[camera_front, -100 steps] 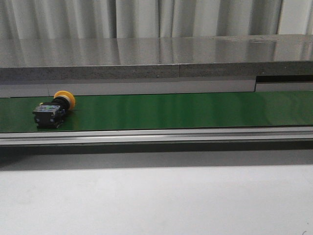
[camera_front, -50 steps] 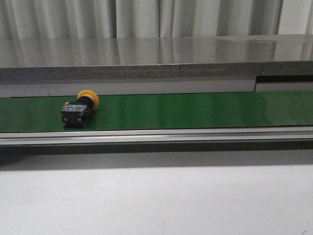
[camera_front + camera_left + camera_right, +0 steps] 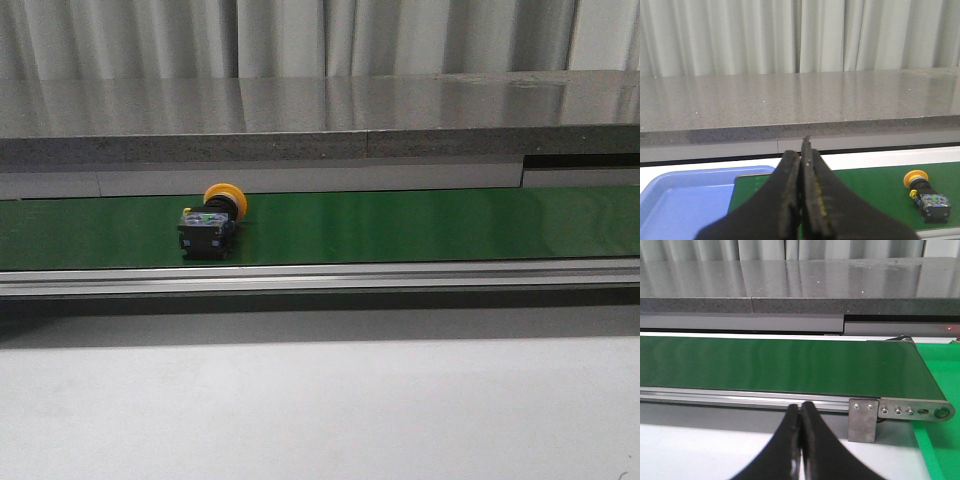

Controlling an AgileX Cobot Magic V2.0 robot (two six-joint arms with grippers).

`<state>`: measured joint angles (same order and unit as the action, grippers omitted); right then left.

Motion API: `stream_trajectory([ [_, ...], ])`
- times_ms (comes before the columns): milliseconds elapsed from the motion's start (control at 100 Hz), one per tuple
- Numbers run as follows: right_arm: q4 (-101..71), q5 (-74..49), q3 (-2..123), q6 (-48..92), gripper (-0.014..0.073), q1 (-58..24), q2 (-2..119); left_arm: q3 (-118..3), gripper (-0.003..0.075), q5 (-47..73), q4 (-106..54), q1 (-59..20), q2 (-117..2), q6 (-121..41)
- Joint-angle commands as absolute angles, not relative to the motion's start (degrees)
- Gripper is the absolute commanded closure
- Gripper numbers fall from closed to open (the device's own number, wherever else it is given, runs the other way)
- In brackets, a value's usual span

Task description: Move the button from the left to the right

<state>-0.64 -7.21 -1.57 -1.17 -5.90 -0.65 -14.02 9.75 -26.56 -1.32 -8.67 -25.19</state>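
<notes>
Now, here is how it all stands.

Belt: a long green conveyor belt runs across the middle of the front view, edge to edge, with a silvery rail along its near side.
Counter: a pale, plain counter fills the lower half of the front view.
Ledge: a grey speckled stone ledge sits above the belt, glossy enough to catch reflections.
Room: pleated pale curtains hang across the top of the frame.
Button: the button lies on its side on the belt, left of centre in the front view, yellow cap toward the ledge, black body toward the rail. The left wrist view catches it too, at the lower right of the frame.
Left end effector: the left end effector shows its black fingers pressed together, nothing between them, well apart from the button.
Right end effector: the right end effector is closed as well, tips touching, holding nothing.
Tray: a blue tray sits at the lower left of the left wrist view, cut off by the frame edge and partly behind the fingers.
Belt end: the right wrist view shows the belt's end with a metal bracket and a brighter green surface at the right, also cut off.
Hard to tell: the button's silvery band and any markings on its body are too small to read; neither arm appears in the front view.
</notes>
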Motion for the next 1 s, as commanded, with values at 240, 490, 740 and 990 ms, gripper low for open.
stream_trajectory([
  [240,-1.3,-7.1,7.2,-1.1,0.0661,-5.8,0.1,-15.6,0.0741,5.2,-27.4,-1.7,-9.2,-25.2],
  [490,-1.3,-18.3,20.5,-1.1,0.0661,-5.8,10.7,-15.6,0.0741,5.2,-27.4,-1.7,-9.2,-25.2],
  [740,-1.3,-30.6,33.5,-1.1,0.0661,-5.8,24.6,-15.6,0.0741,5.2,-27.4,-1.7,-9.2,-25.2],
  [990,-3.8,-37.7,43.5,-1.1,0.0661,-5.8,35.3,-15.6,0.0741,5.2,-27.4,-1.7,-9.2,-25.2],
])
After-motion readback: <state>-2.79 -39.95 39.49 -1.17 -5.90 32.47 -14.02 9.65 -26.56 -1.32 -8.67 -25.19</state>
